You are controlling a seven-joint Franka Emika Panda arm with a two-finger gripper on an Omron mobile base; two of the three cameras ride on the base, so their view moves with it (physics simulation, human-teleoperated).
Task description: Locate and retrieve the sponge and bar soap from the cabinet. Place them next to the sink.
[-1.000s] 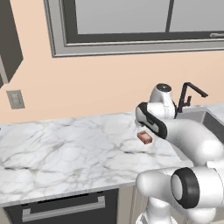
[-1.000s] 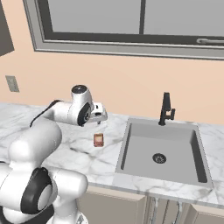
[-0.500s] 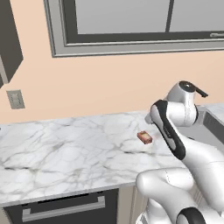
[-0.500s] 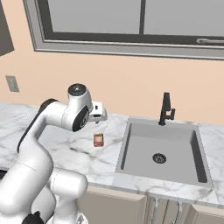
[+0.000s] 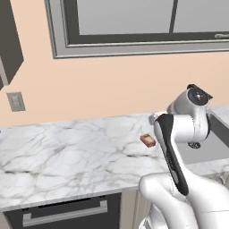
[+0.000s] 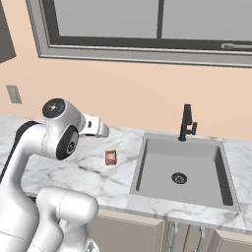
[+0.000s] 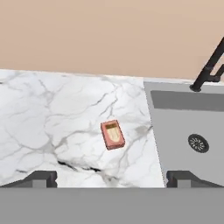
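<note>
The bar soap is a small pinkish-red block lying flat on the white marble counter, a short way left of the sink. It also shows as the soap and the soap in the base views. My gripper hangs open above and back from the soap, with nothing between its fingertips. Its white hand points toward the wall. The sponge is out of view.
The steel sink has a round drain and a black faucet at its back rim. A wall outlet sits at the left. A dark cabinet edge hangs at the upper left. A window runs above the counter.
My arm has lifted and drawn back from just above the soap. The soap stays in the same spot on the counter.
</note>
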